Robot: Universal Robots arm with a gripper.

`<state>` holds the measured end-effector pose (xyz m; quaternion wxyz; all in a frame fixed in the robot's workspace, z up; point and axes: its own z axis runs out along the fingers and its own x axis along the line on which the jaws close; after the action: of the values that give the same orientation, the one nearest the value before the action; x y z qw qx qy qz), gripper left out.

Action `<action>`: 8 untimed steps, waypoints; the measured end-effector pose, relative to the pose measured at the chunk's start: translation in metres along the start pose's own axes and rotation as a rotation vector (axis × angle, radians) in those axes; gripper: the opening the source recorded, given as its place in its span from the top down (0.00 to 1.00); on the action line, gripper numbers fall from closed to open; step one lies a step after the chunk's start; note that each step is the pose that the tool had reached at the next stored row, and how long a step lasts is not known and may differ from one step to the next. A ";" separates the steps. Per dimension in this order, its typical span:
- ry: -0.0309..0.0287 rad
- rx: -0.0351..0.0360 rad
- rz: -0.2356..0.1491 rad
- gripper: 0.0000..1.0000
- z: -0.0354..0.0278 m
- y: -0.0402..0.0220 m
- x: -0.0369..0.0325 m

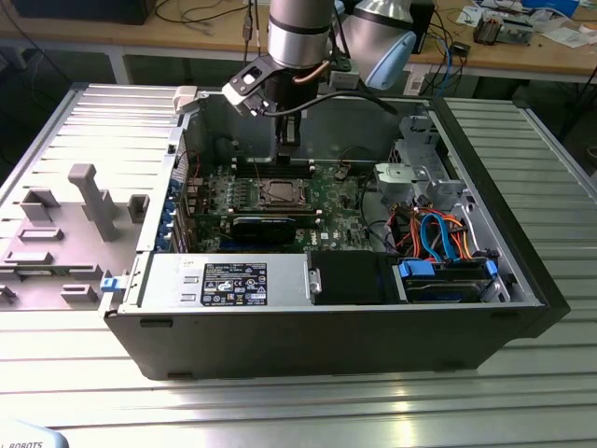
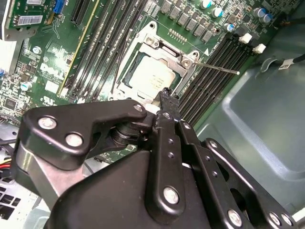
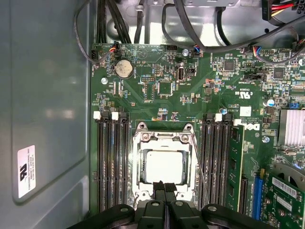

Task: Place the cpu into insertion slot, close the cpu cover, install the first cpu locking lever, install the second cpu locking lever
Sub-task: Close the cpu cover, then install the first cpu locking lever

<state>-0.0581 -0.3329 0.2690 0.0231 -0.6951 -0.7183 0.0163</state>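
Just beyond the claw (image 3: pixel 164 187), whose matt black metal links are carrying bright steel rivets, the cpu (image 3: pixel 164 167) is showing a dull, pale silver-grey metal top, smooth and faintly brushed. Framing it, the cpu cover (image 3: pixel 164 141) is gleaming as bare stamped steel, shinier than the chip. A thin polished wire lever (image 3: pixel 198 164) is glinting beside the claw. Around them the motherboard (image 3: pixel 157 102) is looking glossy green, with matt black plastic memory slots (image 3: pixel 112 162) on either side of the claw. Farther out, the case wall (image 3: pixel 45 95) is looking like smooth grey-painted sheet metal, and the ribbed surface (image 1: pixel 298 401) is shining as pale metal.
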 end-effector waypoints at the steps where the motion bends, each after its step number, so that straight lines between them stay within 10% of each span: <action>1: 0.0000 -0.0001 0.000 0.89 -0.0001 0.0000 0.0000; 8: 0.0000 0.0000 0.000 0.89 -0.0004 0.0000 0.0000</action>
<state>-0.0581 -0.3329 0.2693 0.0231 -0.6951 -0.7183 0.0163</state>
